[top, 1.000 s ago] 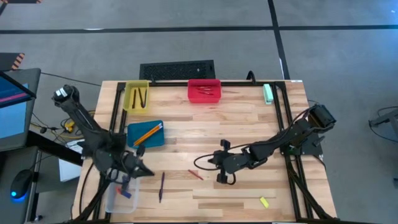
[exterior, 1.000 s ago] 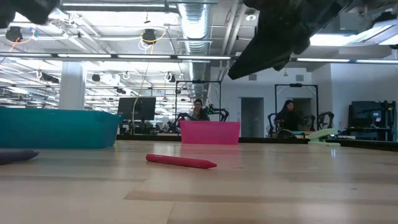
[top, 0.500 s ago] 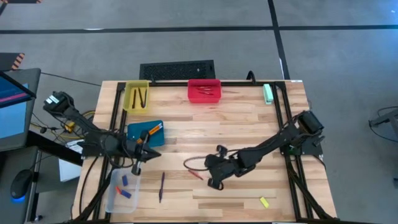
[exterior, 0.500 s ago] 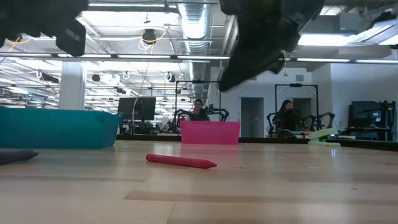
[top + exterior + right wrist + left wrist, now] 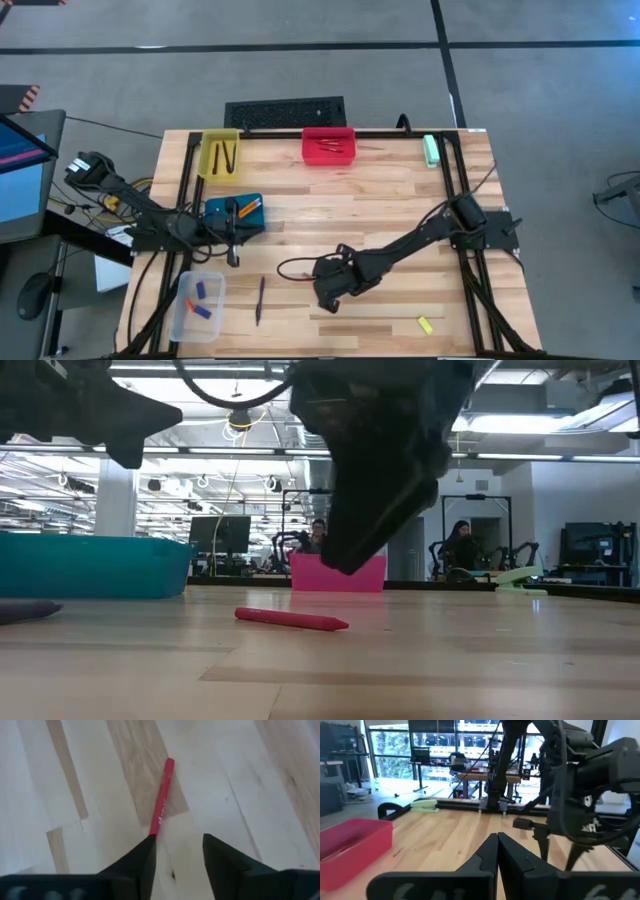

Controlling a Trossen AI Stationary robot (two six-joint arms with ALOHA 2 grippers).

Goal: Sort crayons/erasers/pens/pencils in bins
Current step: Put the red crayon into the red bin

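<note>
Bins, 4 on wooden table (image 5: pixel 400 200): yellow bin (image 5: pixel 220 157) and red bin (image 5: pixel 329 146) at far edge, teal bin (image 5: pixel 235 215) and clear bin (image 5: pixel 197 305) down left side. Left gripper (image 5: pixel 232 238) pinched together, empty, over teal bin. Right gripper (image 5: pixel 180 845) partly open, empty, low over mid-table, 1 fingertip beside red crayon (image 5: pixel 161 800). Purple pen (image 5: pixel 260 298) near clear bin.

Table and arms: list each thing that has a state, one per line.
Right gripper: open, above the red crayon.
Left gripper: shut, empty.
Red crayon: lying flat on the table.
Teal bin: holds pencils.
Yellow bin: holds pens.
Red bin: holds crayons.
Clear bin: holds erasers.
Purple pen: loose on the table.
Yellow eraser: loose on the table.
</note>
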